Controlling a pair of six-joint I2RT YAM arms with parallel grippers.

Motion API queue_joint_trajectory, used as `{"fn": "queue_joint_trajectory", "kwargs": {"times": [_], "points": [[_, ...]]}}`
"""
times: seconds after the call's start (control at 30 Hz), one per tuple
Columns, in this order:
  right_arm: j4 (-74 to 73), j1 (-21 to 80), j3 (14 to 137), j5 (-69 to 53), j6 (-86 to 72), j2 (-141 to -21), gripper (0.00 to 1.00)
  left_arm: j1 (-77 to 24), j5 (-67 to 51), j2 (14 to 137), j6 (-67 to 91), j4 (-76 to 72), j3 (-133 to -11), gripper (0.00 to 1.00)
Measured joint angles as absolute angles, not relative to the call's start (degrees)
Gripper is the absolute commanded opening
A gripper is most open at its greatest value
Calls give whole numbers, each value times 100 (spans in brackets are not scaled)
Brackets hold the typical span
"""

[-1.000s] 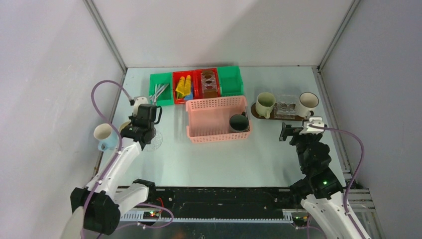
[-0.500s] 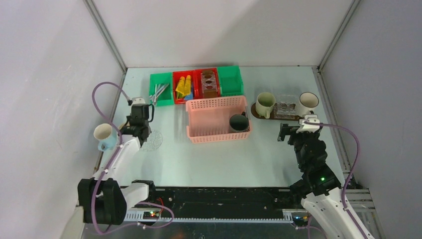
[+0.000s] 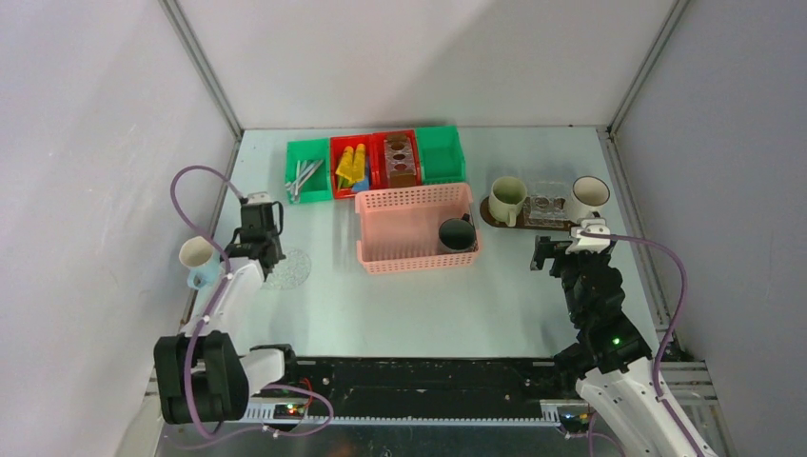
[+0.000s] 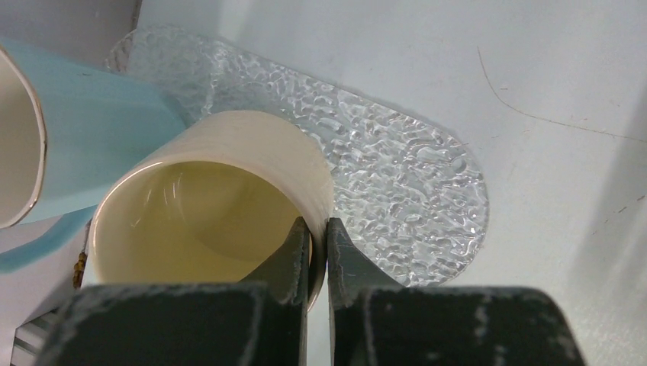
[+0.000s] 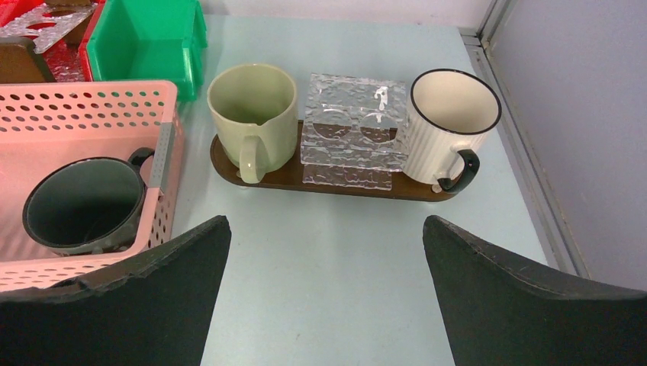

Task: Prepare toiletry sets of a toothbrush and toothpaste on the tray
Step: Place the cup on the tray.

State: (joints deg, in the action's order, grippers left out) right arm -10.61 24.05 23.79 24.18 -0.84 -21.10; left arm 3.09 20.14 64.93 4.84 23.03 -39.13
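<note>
- Left end effector (image 4: 319, 229), left wrist view: clamped on the rim wall of the cream mug (image 4: 229, 164), one finger (image 4: 296, 255) inside the mouth and the other outside.
- Cream mug sits lower left of that frame, over the clear patterned disc (image 4: 404, 191). Cannot tell whether it rests on the disc or hangs above it.
- Light blue mug (image 4: 99, 130) lies just beside the cream mug at the left edge. They are very close; contact is not clear.
- Top view: this group is at centre left, hard against the left enclosure wall (image 3: 114, 190), with bare tabletop (image 3: 400, 305) to its right.
- Right end effector (image 5: 326, 229): jaws spread wide, nothing between them, hovering over bare tabletop in front of the tray (image 5: 229, 164).
- Tray, upper centre of the right wrist view: pale green mug (image 5: 252, 114) on its left end, white mug (image 5: 450, 126) with a black rim on its right end, and a clear textured block (image 5: 351, 130) between them.
- Pink basket (image 5: 76, 114) stands just left of the tray with a narrow gap; the dark mug (image 5: 84, 206) is inside its near right corner.
- Top view, upper centre: bins behind the basket hold brushes (image 3: 305, 175) and tubes (image 3: 350, 167).
- Right of the tray, a narrow strip of tabletop runs to the metal frame rail (image 5: 526, 145).
</note>
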Motion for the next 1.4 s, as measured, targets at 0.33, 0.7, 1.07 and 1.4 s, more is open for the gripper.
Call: {"fn": "queue_joint_trajectory", "kwargs": {"times": [0.33, 0.7, 1.07, 1.4], "points": [[-1061, 2416, 2379, 2394, -84, -2121, 99, 744, 1533, 6705, 392, 2215, -3913, 9], [-1061, 2416, 2379, 2373, -84, -2169, 99, 819, 1297, 6849, 252, 2110, -3966, 9], [-1061, 2421, 2379, 2373, -84, -2187, 99, 921, 1166, 7011, 239, 1929, -4056, 11], [-1061, 2427, 2379, 2370, -84, -2213, 99, 1002, 1135, 7111, 45, 1800, -4097, 18]]}}
